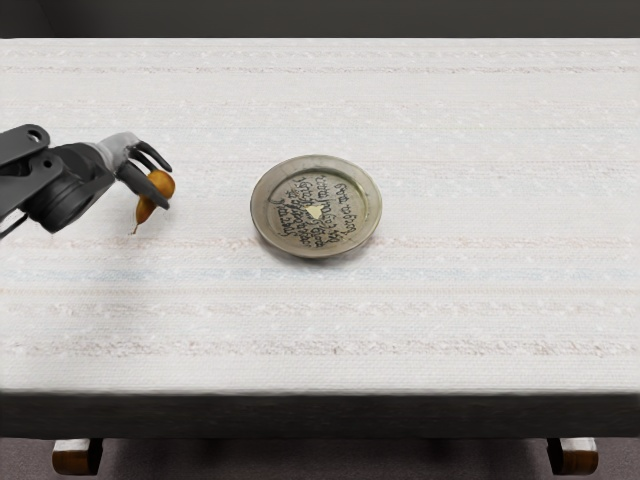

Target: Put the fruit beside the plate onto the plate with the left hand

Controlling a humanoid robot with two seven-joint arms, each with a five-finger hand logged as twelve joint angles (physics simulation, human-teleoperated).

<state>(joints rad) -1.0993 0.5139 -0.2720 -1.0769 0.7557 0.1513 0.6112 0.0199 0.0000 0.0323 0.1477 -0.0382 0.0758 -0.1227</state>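
fruit [156, 189] in left hand [130, 165], left of plate [260, 206]

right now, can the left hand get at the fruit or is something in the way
Looks like yes: the left hand is right at the fruit, fingers curled around it, nothing between them. The plate sits apart, to its right.

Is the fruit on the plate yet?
Not yet: the fruit is held by the left hand, well left of the plate and apart from it.
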